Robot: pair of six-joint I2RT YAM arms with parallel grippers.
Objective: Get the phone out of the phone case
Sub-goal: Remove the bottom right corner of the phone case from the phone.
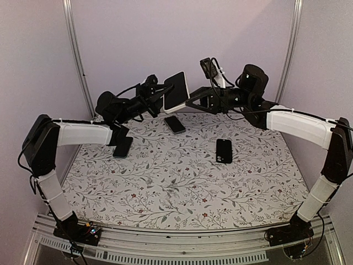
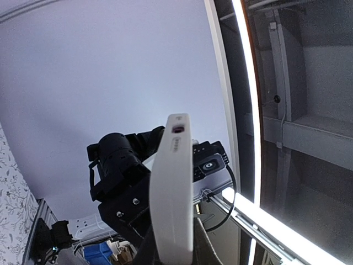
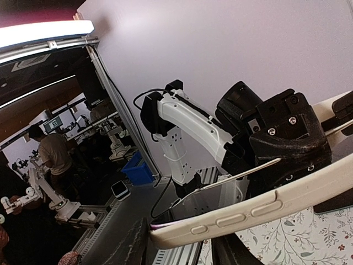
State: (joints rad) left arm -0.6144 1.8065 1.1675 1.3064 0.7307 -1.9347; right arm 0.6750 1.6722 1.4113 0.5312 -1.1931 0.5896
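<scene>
We saw the left gripper (image 1: 164,94) clamped on the nine-o'clock edge of the white rectangular phone case (image 1: 176,88). It was held high over the floral table (image 1: 165,182) at twelve o'clock. The right gripper (image 1: 190,102) sat at the case's three-o'clock edge, and its jaws stood partly open.

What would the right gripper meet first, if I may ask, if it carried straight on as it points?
Probably the white-cased phone, raised at the tips of the right gripper; beyond it, the left gripper holding the phone's other side. Depth is unclear.

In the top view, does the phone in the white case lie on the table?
No, the phone in the white case hangs in the air, above the table.
</scene>
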